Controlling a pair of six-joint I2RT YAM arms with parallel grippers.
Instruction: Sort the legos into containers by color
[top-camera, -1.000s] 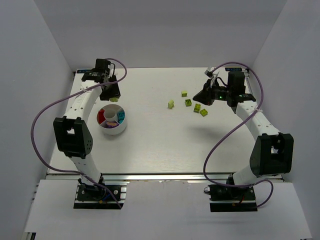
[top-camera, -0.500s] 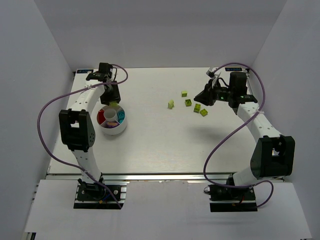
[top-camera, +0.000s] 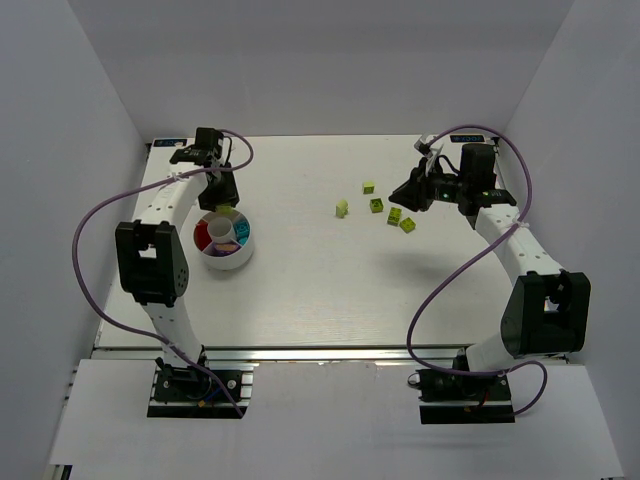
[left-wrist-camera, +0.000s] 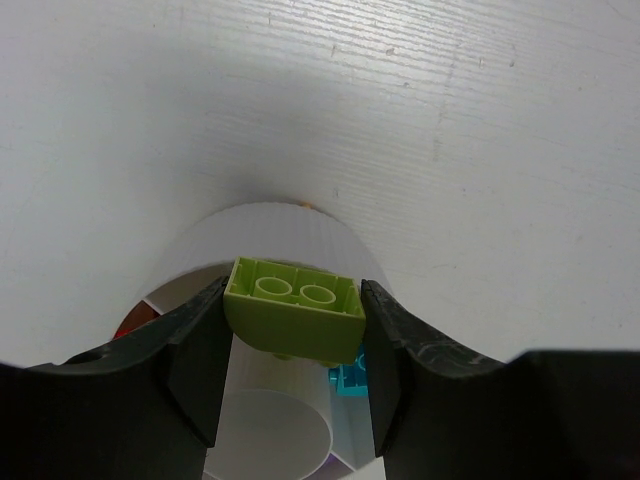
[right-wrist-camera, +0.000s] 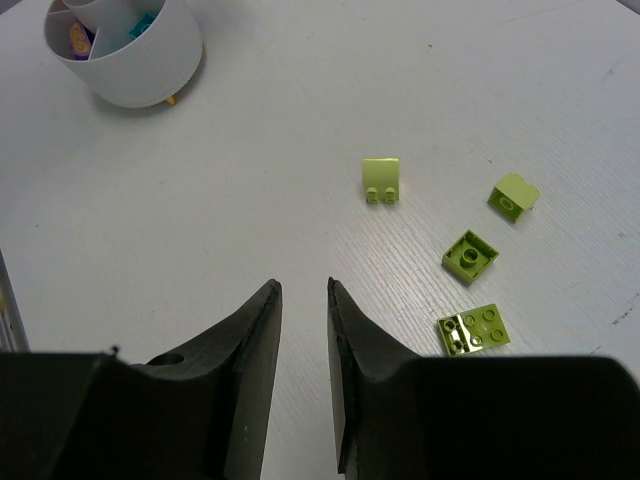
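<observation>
— Two grippers; what has the left one?
— The left gripper (left-wrist-camera: 293, 325) is clamped on a lime brick (left-wrist-camera: 295, 300), held just over the divided white dish (left-wrist-camera: 260, 225). A teal brick (left-wrist-camera: 348, 378) lies inside.
— And to the right?
— Loose lime bricks (right-wrist-camera: 470, 255) are scattered mid-table. The right gripper (right-wrist-camera: 305, 300) hovers near them, its jaws slightly parted and holding nothing.

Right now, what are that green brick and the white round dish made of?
The green brick is likely moulded plastic, smooth, faintly glossy, with crisp round studs. The white dish is probably matte plastic, judging by fine ridges on its outer wall; I cannot be sure.
</observation>
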